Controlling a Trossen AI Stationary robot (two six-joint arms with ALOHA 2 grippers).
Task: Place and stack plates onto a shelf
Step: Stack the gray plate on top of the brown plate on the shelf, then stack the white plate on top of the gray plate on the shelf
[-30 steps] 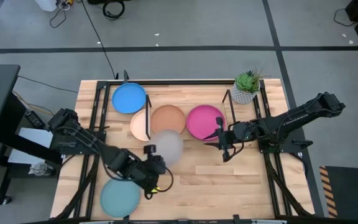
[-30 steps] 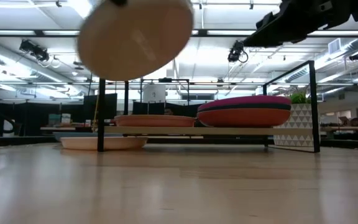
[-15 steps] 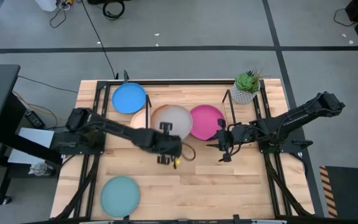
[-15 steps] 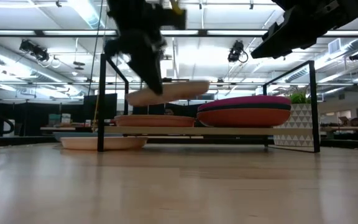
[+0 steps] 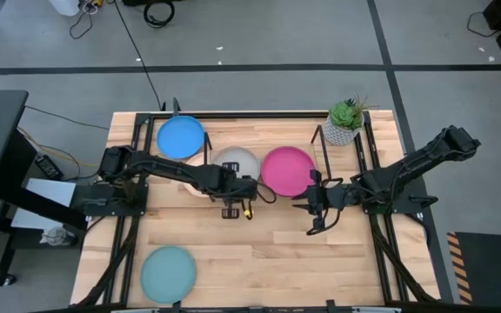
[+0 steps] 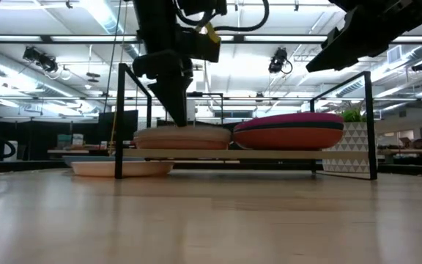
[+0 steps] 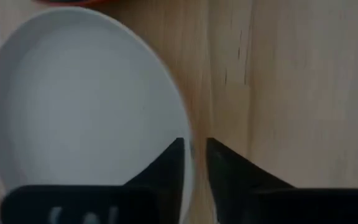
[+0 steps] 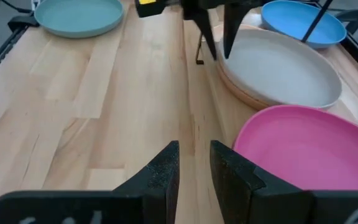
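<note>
The grey plate [image 5: 236,163] lies on the salmon plate [image 6: 160,144] on the left half of the shelf [image 6: 269,154]. My left gripper [image 5: 233,187] stands over the grey plate's near rim, opening to let it go. The magenta plate [image 5: 287,170] tops a stack on the shelf's right half, over a dark teal and an orange plate [image 6: 288,138]. The blue plate [image 5: 181,137] and cream plate [image 5: 194,178] rest on the table by the shelf's left end. The light teal plate [image 5: 168,272] lies near the table's near-left corner. My right gripper [image 5: 307,207] hovers open, near of the magenta plate. My left gripper is letting go of the grey plate's near rim [image 7: 187,127], one finger [image 7: 174,155] over the plate's hollow and one [image 7: 219,158] outside it. The fingers come from above, pointing down. The plate lies level on the salmon plate.
A potted plant [image 5: 344,122] stands at the shelf's far-right corner. Black rails [image 5: 133,187] run along both table sides, and the shelf's wire end frames [image 6: 119,121] rise above the board. Bare wood [image 5: 303,261] spreads across the table's near half.
My left gripper carried the grey plate from above the near-left part of the table toward the far edge and down onto the shelf. The plate, tilted and high a second ago, levelled out and now lies on the salmon plate.
</note>
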